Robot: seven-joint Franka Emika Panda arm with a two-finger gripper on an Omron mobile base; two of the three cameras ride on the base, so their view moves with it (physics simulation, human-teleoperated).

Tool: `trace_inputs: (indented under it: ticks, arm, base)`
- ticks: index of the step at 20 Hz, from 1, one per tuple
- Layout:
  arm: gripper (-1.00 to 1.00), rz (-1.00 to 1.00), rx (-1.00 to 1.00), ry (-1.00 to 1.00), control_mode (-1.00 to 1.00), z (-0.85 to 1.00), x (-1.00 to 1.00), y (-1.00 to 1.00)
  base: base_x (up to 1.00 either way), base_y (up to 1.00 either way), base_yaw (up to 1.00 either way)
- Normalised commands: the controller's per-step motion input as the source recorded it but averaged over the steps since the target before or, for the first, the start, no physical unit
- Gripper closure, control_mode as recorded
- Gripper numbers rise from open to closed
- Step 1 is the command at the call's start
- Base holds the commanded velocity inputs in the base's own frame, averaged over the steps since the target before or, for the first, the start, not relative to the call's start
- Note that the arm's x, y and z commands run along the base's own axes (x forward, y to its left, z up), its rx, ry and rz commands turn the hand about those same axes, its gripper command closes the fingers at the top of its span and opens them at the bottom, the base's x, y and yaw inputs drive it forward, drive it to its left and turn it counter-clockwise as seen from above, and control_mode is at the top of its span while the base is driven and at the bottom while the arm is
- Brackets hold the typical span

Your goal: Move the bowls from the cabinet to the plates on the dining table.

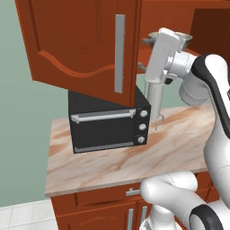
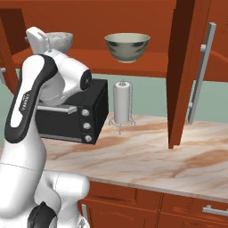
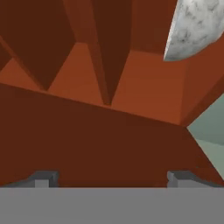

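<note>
The reddish-brown wall cabinet (image 2: 133,11) hangs open above me, its doors swung out; one door with a long grey bar handle (image 1: 119,53) fills the upper left of my left base view, the other door (image 2: 185,71) stands edge-on at the right of my right base view. Below it runs a bench (image 2: 156,156) with a beige-pink marble top veined brown. A black oven (image 1: 108,121) sits on the bench at the left, and just beside it stands a white paper-towel roll (image 2: 122,103) on a wire holder.

On the cabinet shelf (image 2: 147,62) stand both bowls, well apart. The grey-green ceramic bowl (image 2: 127,47) with a cream inside sits near the middle. The speckled marble-like bowl (image 2: 60,41) sits toward the left, close to my raised hand.

My gripper (image 3: 113,178) is up at the shelf, its fingertips (image 3: 43,178) spread wide apart with nothing between them. In my hand view the speckled bowl curves in at the top right corner.
</note>
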Motion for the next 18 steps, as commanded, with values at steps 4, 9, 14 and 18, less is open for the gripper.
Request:
trace_inputs:
  ticks: [4,9,14,18]
  arm:
    - [-1.00,0.11,-0.06,0.04,-1.00,0.05,0.00,0.32]
    - [-1.00,0.12,-0.02,0.04,-1.00,0.01,0.00,0.22]
    - [-1.00,0.14,0.00,0.06,-1.00,0.00,0.00,0.27]
    - [-1.00,0.14,0.00,0.05,-1.00,0.00,-0.03,0.31]
  base:
    - [0.00,0.00,0.00]
    - [0.00,0.00,0.00]
    - [0.00,0.00,0.00]
    - [0.00,0.00,0.00]
